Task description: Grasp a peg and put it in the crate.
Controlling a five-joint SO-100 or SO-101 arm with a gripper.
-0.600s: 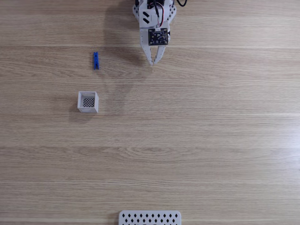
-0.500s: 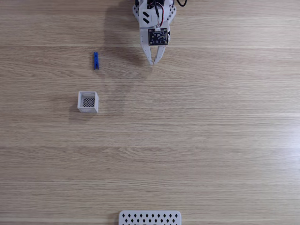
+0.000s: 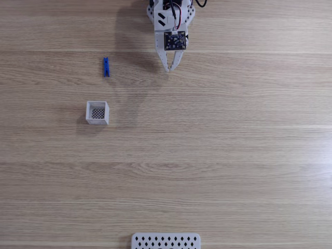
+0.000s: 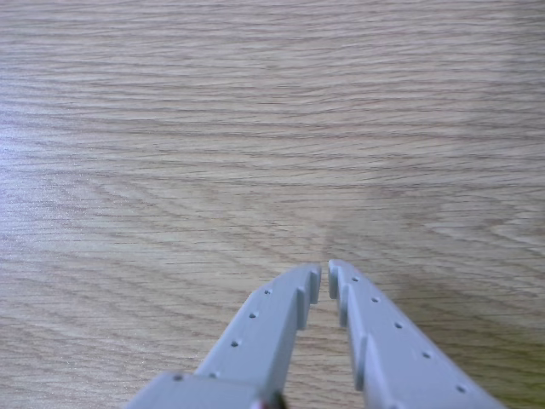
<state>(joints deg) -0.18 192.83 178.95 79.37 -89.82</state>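
Observation:
A small blue peg (image 3: 106,67) lies lengthwise on the wooden table at the upper left of the fixed view. Below it stands the little white crate (image 3: 97,112), open-topped with a dark mesh bottom and nothing inside. My gripper (image 3: 169,68) hangs at the top centre, well to the right of the peg, pointing down the picture. Its white fingers (image 4: 281,319) meet at the tips in the other view, with only a thin slit between them and nothing held. My gripper (image 4: 324,274) hovers there over bare wood.
A wide white perforated plate (image 3: 165,241) sits at the bottom edge of the fixed view. The arm's body (image 3: 170,21) and its cables occupy the top centre. The wooden table (image 3: 233,155) stretches bare to the right and through the middle.

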